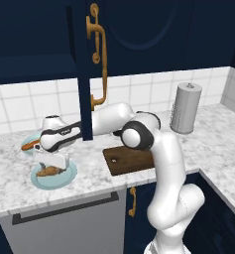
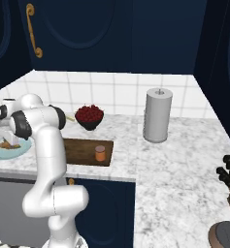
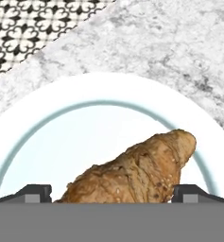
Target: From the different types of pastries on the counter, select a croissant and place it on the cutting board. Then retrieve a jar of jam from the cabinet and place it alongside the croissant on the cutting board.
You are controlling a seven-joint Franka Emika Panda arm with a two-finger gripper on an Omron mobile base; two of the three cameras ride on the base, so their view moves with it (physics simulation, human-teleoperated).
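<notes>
The croissant (image 3: 137, 172) lies on a pale blue plate (image 3: 108, 90) at the counter's (image 1: 208, 144) left front. My gripper (image 3: 113, 194) hangs just above it, open, with one fingertip (image 3: 33, 193) on each side of the pastry. From the left base, the gripper (image 1: 49, 161) hovers over the croissant (image 1: 47, 171). The bread stick (image 1: 27, 146) rests on a second plate behind. The dark cutting board (image 2: 77, 151) carries the orange-red jam jar (image 2: 100, 153) near its right end. The navy cabinet door (image 1: 83, 69) stands open, its brass handle (image 1: 101, 59) facing me.
A dark bowl of red berries (image 2: 89, 116) sits behind the board. The grey paper-towel roll (image 2: 157, 115) stands to the right by the tiled wall. A knife block (image 2: 228, 177) is at the far right. The open door's edge hangs over my forearm.
</notes>
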